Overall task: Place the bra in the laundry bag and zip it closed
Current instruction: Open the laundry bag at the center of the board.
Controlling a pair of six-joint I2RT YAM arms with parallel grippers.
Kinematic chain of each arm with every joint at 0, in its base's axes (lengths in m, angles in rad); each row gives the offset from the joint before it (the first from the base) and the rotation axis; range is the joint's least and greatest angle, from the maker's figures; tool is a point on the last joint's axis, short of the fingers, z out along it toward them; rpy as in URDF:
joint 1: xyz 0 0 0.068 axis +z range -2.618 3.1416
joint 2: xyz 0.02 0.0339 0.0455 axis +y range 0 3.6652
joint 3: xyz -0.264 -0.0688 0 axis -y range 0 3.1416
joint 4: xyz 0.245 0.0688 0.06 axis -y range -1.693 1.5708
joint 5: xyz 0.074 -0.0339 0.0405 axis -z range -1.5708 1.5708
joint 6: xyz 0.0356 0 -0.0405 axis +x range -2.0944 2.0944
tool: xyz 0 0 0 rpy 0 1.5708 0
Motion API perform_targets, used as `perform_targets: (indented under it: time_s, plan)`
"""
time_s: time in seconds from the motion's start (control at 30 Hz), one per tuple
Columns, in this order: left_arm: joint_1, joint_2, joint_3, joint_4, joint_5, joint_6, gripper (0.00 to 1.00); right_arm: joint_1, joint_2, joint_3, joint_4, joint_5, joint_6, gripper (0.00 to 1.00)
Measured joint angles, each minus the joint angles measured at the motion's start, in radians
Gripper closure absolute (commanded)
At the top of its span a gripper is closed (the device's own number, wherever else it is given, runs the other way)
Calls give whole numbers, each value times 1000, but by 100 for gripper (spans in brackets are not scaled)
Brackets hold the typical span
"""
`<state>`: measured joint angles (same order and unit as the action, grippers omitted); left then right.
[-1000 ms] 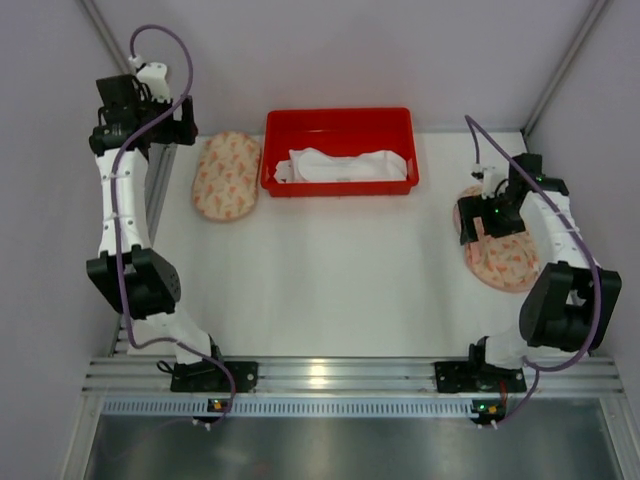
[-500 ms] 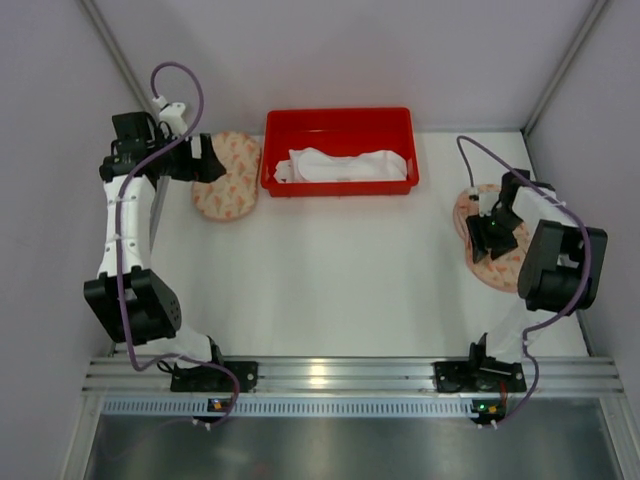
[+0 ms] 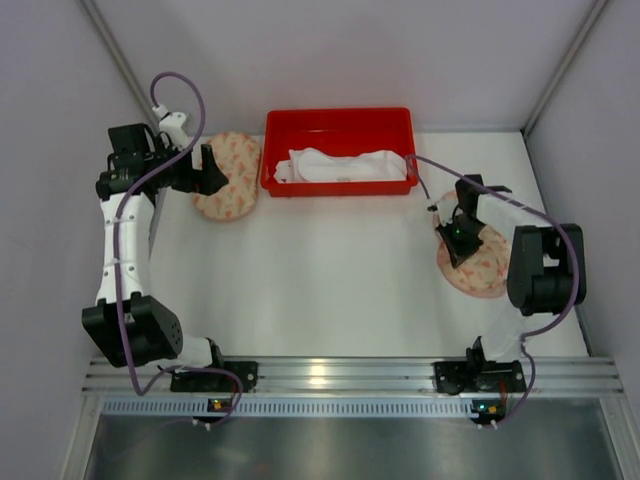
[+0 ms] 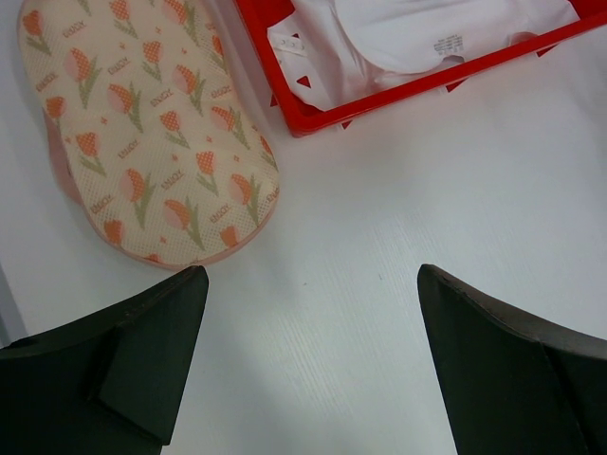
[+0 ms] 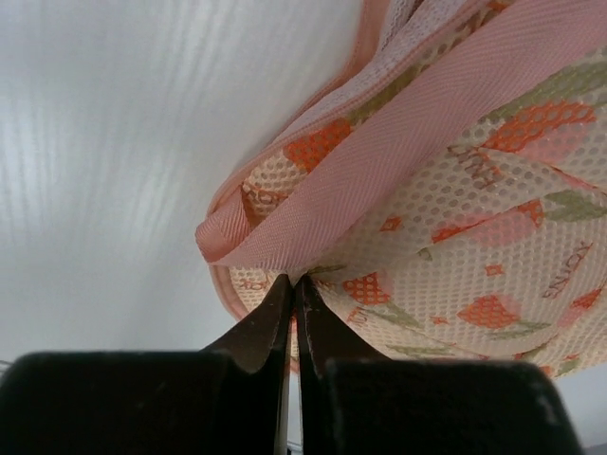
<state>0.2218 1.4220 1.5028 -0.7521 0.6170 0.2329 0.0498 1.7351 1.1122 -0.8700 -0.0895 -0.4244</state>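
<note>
A white bra (image 3: 345,165) lies in the red tray (image 3: 340,115) at the back; the left wrist view shows the bra (image 4: 408,33) in a corner of that tray (image 4: 313,118). One tulip-print mesh laundry bag (image 3: 480,268) lies at the right. My right gripper (image 3: 458,236) is shut on its pink-trimmed edge, and in the right wrist view the gripper (image 5: 294,280) pinches the mesh of the bag (image 5: 493,218) just under the trim. My left gripper (image 3: 210,172) hangs open over the table, its fingers (image 4: 142,351) apart with nothing between them.
A second tulip-print bag (image 3: 228,178) lies left of the tray, just beyond my left gripper (image 4: 313,284), and shows in the left wrist view as a flat oval (image 4: 142,133). Grey walls close the table at the back and sides.
My right gripper has shut on the right bag's edge and pulled it left, toward the table's middle. The left arm swung right, toward the left bag, still open.
</note>
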Motion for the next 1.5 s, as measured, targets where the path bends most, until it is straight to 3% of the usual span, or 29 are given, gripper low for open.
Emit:
perform_targets:
  time_s: [0.2,0.4,0.6,0.7,0.83,0.97,1.1,1.13,1.17,1.27,1.43,1.5]
  plan:
    - [-2,0,-45,-1,26,2,4,43,-96,19,-77,-156,-3,100]
    - [-28,-13,-92,-3,37,8,6,99,-229,114,-208,-402,-26,100]
    - [-38,-46,-118,-4,69,13,6,182,-263,174,-350,-686,-44,100]
    - [-40,-66,-130,-3,81,13,6,188,-293,185,-340,-801,1,100]
    - [-58,-90,-163,-3,82,13,7,134,-410,95,-210,-895,158,100]
    - [-110,-100,-211,-4,68,13,8,25,-496,-106,-72,-915,322,100]
    - [-191,-100,-241,-4,36,13,9,-204,-501,-314,53,-869,478,100]
    - [-217,-100,-247,-3,26,13,9,-282,-501,-339,67,-843,509,96]
    - [-244,-100,-255,-2,17,13,9,-330,-501,-344,71,-822,527,73]
    - [-322,-100,-287,6,-10,5,9,-423,-508,-342,100,-733,567,26]
    - [-452,-99,-343,33,-50,-17,14,-473,-491,-259,69,-555,545,24]
    - [-510,-92,-369,42,-62,-29,18,-493,-457,-200,68,-513,506,30]
